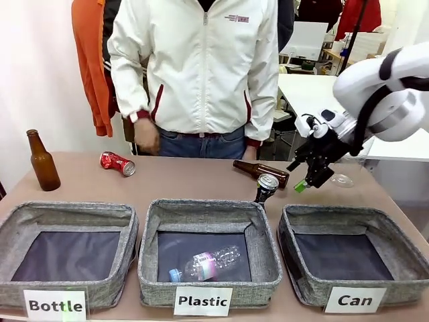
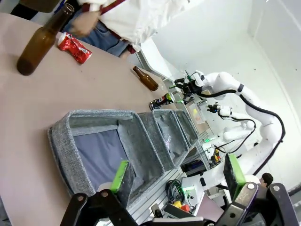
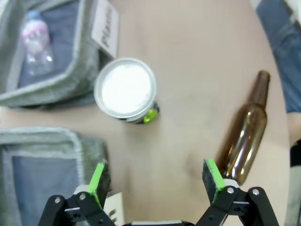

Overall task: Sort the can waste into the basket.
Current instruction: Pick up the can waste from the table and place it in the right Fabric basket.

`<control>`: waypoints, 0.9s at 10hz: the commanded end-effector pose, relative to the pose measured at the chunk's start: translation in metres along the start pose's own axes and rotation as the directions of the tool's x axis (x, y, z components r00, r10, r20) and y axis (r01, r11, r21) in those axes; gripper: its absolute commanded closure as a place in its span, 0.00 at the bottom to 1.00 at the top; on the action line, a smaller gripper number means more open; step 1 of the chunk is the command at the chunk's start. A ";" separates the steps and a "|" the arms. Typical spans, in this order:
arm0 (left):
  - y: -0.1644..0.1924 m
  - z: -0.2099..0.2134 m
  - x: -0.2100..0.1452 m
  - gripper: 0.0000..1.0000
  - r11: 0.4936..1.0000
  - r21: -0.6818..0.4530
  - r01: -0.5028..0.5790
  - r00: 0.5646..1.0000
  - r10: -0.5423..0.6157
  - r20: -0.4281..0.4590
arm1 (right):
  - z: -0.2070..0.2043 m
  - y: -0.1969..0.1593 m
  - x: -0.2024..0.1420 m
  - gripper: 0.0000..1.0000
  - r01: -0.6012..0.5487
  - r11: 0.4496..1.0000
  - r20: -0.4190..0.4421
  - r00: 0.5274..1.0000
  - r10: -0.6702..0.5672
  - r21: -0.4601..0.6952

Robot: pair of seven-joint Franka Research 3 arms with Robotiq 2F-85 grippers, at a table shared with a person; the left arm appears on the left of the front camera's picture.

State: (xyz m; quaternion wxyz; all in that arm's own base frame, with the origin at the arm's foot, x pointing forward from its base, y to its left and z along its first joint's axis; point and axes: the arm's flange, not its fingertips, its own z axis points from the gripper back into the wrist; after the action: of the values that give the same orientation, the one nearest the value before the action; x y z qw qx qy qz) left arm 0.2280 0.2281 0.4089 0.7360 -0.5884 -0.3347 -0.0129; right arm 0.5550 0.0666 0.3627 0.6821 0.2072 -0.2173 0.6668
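On the brown table (image 1: 201, 178) the dark can (image 1: 266, 187) stands behind the Plastic basket (image 1: 208, 204); the red can (image 1: 118, 163) lies far left. The right claw (image 1: 310, 181) hangs near the dark can, fingers apart and empty, like the left claw (image 2: 178, 176). Next it should drop over the can, squeeze, then carry it to the Can basket (image 1: 333, 212).

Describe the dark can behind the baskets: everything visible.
The dark can is a small metal drink can with dark sides, colourful print and a silver top. It looks uncrushed. It stands on the table just behind the far right corner of the Plastic basket. Whether it touches the rim is unclear. Nothing grips it.
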 end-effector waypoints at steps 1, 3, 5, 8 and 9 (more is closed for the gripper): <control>-0.001 0.001 0.002 0.00 1.000 -0.016 0.024 1.000 -0.024 0.015 | -0.011 -0.022 -0.008 0.00 -0.032 0.999 0.105 0.994 0.033 -0.011; -0.001 0.001 0.002 0.00 1.000 -0.016 0.024 1.000 -0.024 0.015 | -0.025 -0.032 -0.018 0.00 -0.036 0.999 0.161 0.987 0.029 0.041; -0.001 0.001 0.002 0.00 1.000 -0.016 0.024 1.000 -0.024 0.015 | -0.026 -0.025 -0.015 0.00 -0.008 1.000 0.105 0.994 0.006 0.018; -0.001 0.001 0.002 0.00 1.000 -0.016 0.024 1.000 -0.024 0.015 | -0.027 -0.029 -0.019 0.00 -0.074 0.995 0.087 0.994 0.069 0.062; -0.001 0.001 0.002 0.00 1.000 -0.016 0.024 1.000 -0.024 0.015 | -0.036 -0.032 -0.023 0.00 -0.119 0.984 0.092 0.990 0.107 0.133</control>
State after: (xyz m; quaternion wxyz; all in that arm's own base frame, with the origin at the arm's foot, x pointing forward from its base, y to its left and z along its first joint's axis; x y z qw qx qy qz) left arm 0.2279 0.2281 0.4089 0.7359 -0.5884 -0.3349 -0.0132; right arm 0.5822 0.0676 0.3249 0.6481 0.2642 -0.2256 0.6777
